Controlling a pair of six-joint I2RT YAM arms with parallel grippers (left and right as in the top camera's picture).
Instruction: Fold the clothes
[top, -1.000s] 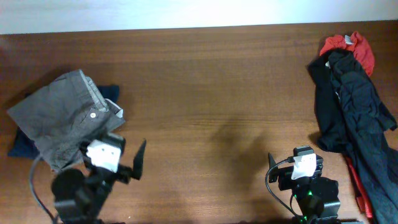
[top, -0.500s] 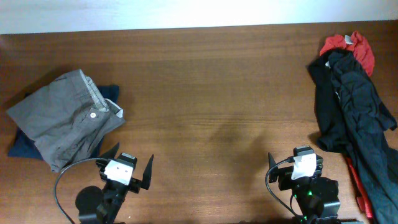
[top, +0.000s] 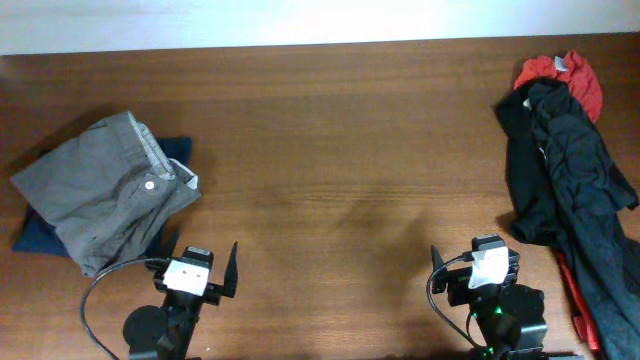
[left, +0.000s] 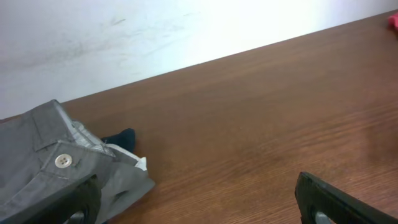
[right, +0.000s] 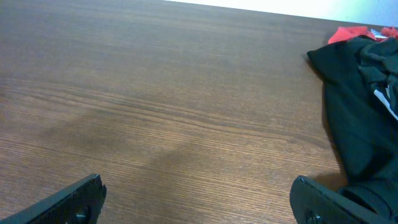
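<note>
The clothes, grey shorts (top: 105, 190), lie folded at the left of the table, waistband and pale button facing up, on top of a navy garment (top: 30, 235). In the left wrist view the shorts (left: 37, 168) fill the lower left corner, with a small white label (left: 142, 163) at their edge. My left gripper (top: 200, 265) is open and holds nothing, just in front of and to the right of the shorts; its left finger (left: 81, 199) stands over the cloth's near edge. My right gripper (top: 478, 255) is open over bare wood near the front edge.
A heap of black clothing (top: 565, 170) with a red piece (top: 560, 75) on top lies along the right edge, seen also in the right wrist view as black cloth (right: 360, 112). The brown wooden table (top: 340, 150) ends at a white wall behind.
My left arm has drawn back from over the shorts' near edge toward the front of the table, gripper still open. The shorts and the right arm have not moved.
</note>
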